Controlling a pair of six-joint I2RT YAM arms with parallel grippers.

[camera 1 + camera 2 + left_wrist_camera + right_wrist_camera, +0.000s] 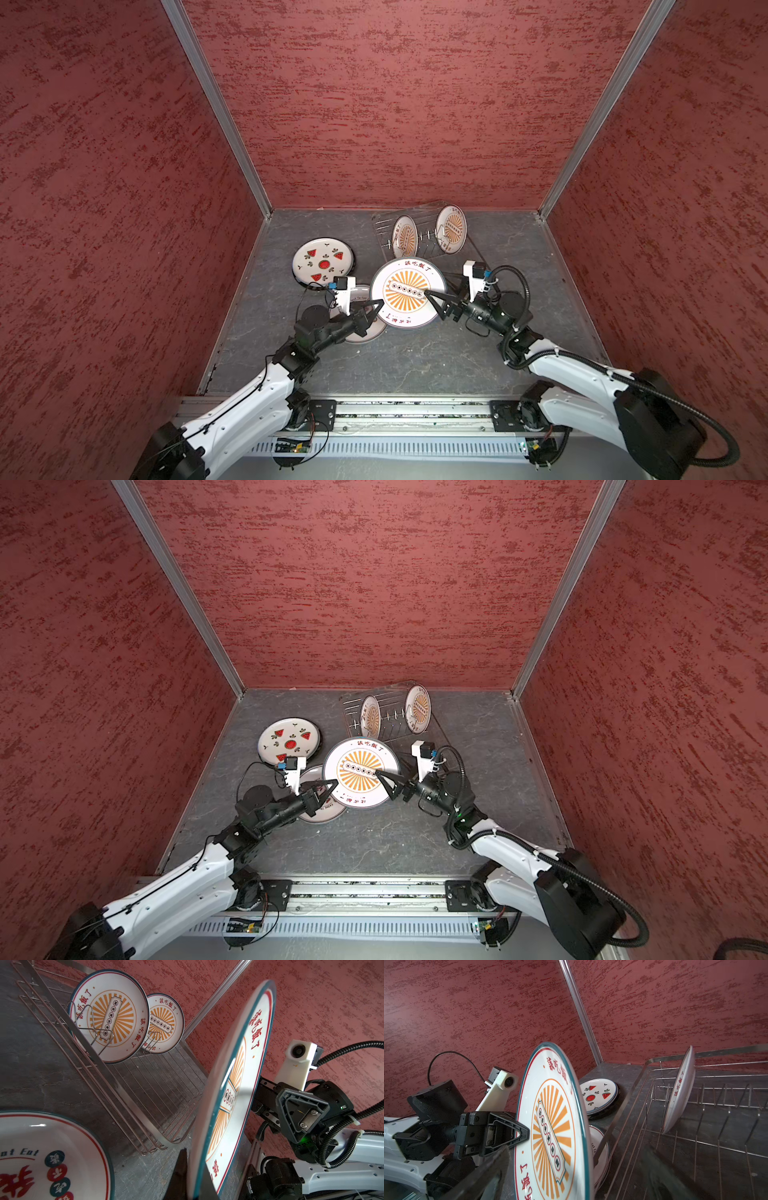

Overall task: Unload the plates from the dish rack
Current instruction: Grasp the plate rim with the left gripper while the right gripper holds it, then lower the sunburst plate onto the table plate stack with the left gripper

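Note:
A sunburst plate (407,293) (360,773) hangs face up above the table, in front of the dish rack (424,239) (397,719). My left gripper (380,304) (334,784) is shut on its left rim; in the left wrist view that rim (228,1084) runs between the fingers (180,1169). My right gripper (433,305) (385,785) stands open, one jaw above and one below the plate's right edge (552,1126). Two more sunburst plates (404,236) (451,228) stand upright between the rack's prongs.
A watermelon plate (323,262) (289,739) lies flat on a dark-rimmed plate at the left. A red-lettered plate (362,332) (41,1157) lies on the table under my left gripper. Red walls enclose three sides.

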